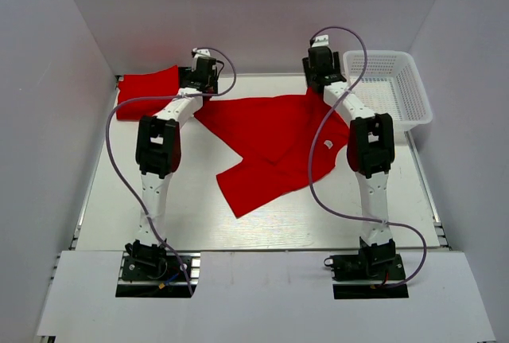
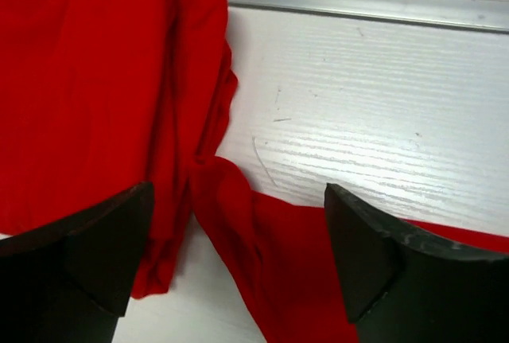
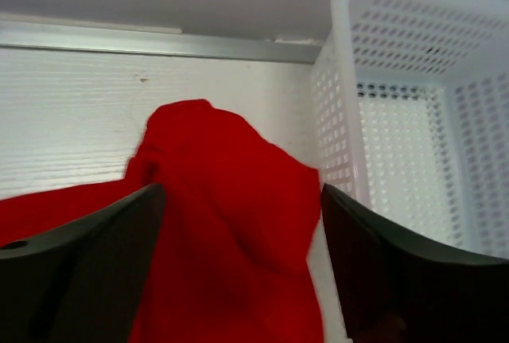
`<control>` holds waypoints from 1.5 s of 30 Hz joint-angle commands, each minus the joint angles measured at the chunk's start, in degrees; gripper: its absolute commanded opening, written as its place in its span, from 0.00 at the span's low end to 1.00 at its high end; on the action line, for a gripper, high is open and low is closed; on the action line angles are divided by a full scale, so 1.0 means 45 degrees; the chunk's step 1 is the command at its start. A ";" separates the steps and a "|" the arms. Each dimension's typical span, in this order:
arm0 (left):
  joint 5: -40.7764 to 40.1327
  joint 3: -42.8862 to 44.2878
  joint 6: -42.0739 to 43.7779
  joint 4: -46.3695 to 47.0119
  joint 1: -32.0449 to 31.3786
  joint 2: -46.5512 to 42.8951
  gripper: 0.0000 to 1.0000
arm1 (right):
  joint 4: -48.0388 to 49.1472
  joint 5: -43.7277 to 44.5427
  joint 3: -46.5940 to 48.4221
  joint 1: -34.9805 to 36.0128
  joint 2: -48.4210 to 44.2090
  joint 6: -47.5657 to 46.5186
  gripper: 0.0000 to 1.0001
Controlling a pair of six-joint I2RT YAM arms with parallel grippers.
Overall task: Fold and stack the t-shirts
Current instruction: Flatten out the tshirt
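Red folded t-shirt at the far-left corner, left gripper beside it, jaws apart. Mid-bench lies the spread t-shirt: soft, limp, likely best pinched at its far-edge corners. Right gripper gapes over one, beside the basket.

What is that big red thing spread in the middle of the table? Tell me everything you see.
It is a t-shirt: plain bright red cloth, short sleeves, a small white mark. It lies loosely spread and rumpled on the white table, one part folded over itself. One far corner bunches up beside the white basket. The right claw and left claw hang open over its far edge.
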 commanded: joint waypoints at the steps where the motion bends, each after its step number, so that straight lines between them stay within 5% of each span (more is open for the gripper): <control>1: 0.0335 0.0864 0.0036 -0.0501 -0.0001 -0.0467 1.00 | 0.0445 0.0107 0.0904 0.0007 -0.0071 -0.0599 0.90; 8: 0.1385 -0.0185 0.0405 -0.0522 -0.0155 -0.2727 1.00 | -0.0471 -0.1140 0.0145 0.0144 -0.2135 -0.0115 0.90; 12: 0.3844 -0.1966 0.1090 0.0456 -0.0429 -0.3806 1.00 | -0.1584 -0.4201 -0.1962 0.0339 -0.4188 0.1388 0.90; 16: 0.6327 -0.2242 0.0778 -0.0223 -0.0430 -0.3459 1.00 | -0.1041 -0.6308 -0.7226 0.0592 -0.6919 0.3010 0.90; 24: 0.6841 -0.1968 -0.0118 -0.1243 -0.0684 -0.1330 1.00 | 0.0367 -0.9284 -1.2160 0.1120 -0.8549 0.4925 0.90; 38: 0.6839 -0.5033 -0.1035 -0.1046 -0.0684 -0.1738 1.00 | 0.0115 -0.7550 -1.3276 0.0906 -0.7591 0.6233 0.90; 45: 0.6411 -0.9381 -0.2834 -0.1594 -0.0684 -0.4371 1.00 | -0.0882 -0.5460 -1.3196 0.0361 -0.7337 0.6587 0.90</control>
